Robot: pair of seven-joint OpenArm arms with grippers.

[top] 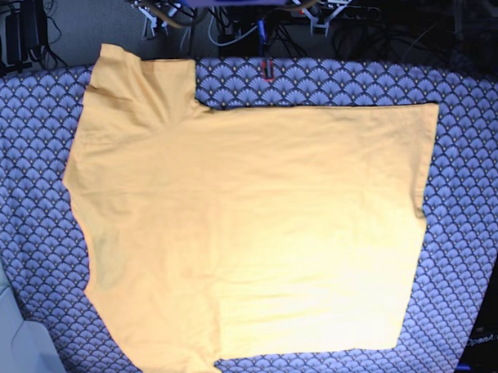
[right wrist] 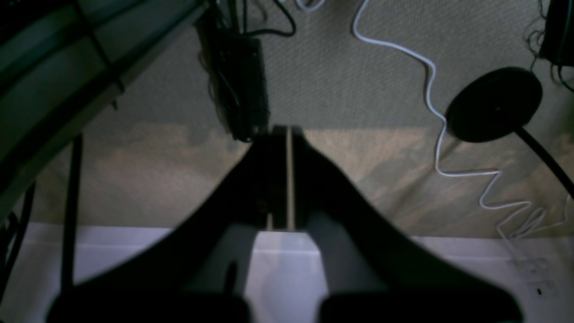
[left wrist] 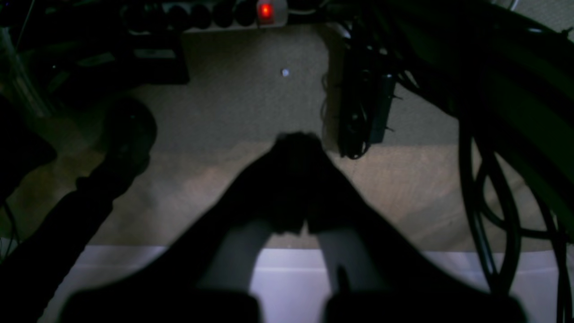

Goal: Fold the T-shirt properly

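Base view shows the T-shirt (top: 250, 227) spread flat and wide over the blue-grey scallop-patterned cloth (top: 468, 146) that covers the counter, one short sleeve (top: 127, 88) sticking out toward the far left corner and the other (top: 186, 369) at the near edge, so the garment lies sideways to the robot. No fold shows in it yet; the fabric looks smooth, with only faint creases near the far sleeve.

Neither arm appears over the shirt in that view. Both wrist cameras look down at a carpeted floor (left wrist: 242, 103) and the foot of a pale wall, so the shirt is nowhere near either set of fingers and lies out of both wrist pictures. The left gripper (left wrist: 298, 139) has its fingers pressed together with nothing between them (the dim picture hides any seam, but no gap shows). The right gripper (right wrist: 282, 134) also has its fingers brought together, a thin pale line running between them, and it holds nothing. Beyond the right fingers lie a white cable (right wrist: 435, 112) and a round black base (right wrist: 493, 105); beyond the left fingers, a power strip with a red-lit switch (left wrist: 265, 11).

My reading: folding has not begun, and both arms sit parked off the counter. The next move likely calls for both arms to come over the cloth, spread their fingers, and pinch a shirt edge or the sleeves at matching points so the first fold lands straight.
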